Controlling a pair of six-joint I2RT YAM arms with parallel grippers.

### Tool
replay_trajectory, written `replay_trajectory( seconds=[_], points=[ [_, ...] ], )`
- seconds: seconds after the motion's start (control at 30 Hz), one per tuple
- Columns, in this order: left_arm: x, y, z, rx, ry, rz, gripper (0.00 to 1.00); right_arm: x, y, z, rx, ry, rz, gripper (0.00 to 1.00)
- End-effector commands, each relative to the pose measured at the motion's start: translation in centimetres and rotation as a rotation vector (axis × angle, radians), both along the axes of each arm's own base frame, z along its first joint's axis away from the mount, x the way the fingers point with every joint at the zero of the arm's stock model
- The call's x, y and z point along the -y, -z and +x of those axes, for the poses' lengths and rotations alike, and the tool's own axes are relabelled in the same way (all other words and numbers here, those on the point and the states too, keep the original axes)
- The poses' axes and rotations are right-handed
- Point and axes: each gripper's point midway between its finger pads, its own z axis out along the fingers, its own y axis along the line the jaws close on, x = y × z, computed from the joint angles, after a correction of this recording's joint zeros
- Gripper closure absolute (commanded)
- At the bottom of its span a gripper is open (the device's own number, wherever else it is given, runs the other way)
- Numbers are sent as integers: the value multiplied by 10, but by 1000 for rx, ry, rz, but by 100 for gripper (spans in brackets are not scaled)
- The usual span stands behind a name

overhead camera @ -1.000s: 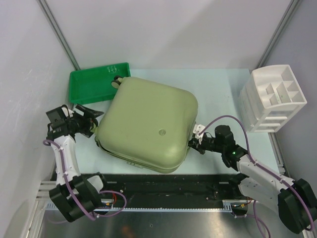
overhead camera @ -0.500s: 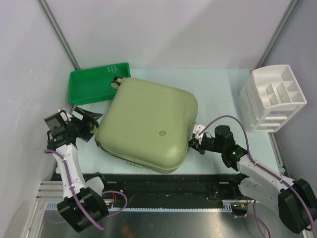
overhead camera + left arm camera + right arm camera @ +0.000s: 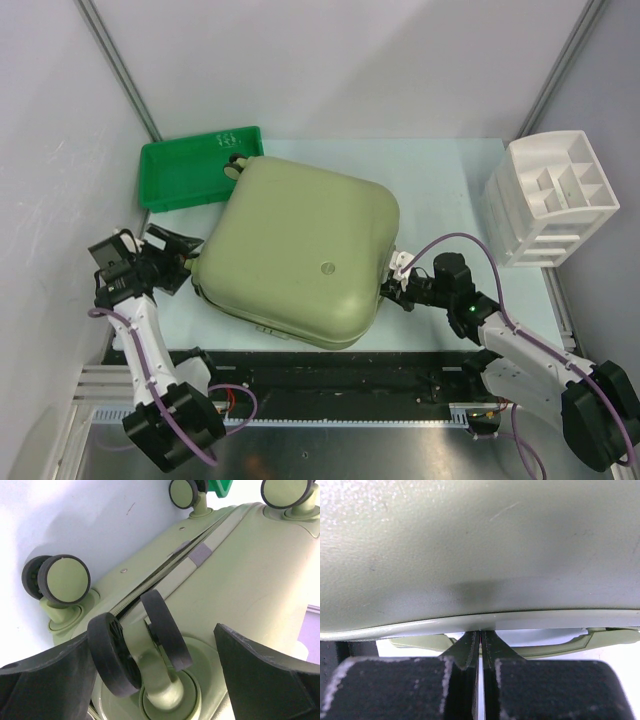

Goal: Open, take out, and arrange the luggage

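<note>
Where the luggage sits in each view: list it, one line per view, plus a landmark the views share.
Top external: the luggage lies closed at the centre of the frame.
Left wrist: its wheeled end fills most of the frame.
Right wrist: its shell fills the upper half.
Landmark: the green tray beside a wheel, seen in top external and left wrist only.

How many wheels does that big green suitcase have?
4, all on the luggage in the left wrist view: nearest wheel bottom centre, left wheel mid-left, top-middle wheel and top-right wheel at the upper edge. Each looks twinned.
</note>
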Motion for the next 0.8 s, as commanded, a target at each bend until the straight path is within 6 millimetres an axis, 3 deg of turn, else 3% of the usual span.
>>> replay_trajectory(
  seconds=[0.0, 0.5, 0.67, 0.7, 0.77],
  points=[
    [-3, -14, -1, 47, -4, 38, 8, -16, -34, -1, 107, -76, 89, 100],
    [-8, -17, 8, 12, -88, -57, 48, -17, -33, 0, 107, -75, 92, 100],
    [-13, -15, 8, 4, -121, -68, 82, -17, -34, 1, 112, -69, 94, 100],
    [-16, -14, 8, 1, -129, -60, 95, -17, -35, 2, 114, -66, 94, 100],
    [-23, -12, 10, -10, -137, -42, 100, -15, -35, 5, 120, -47, 91, 100]
  ],
)
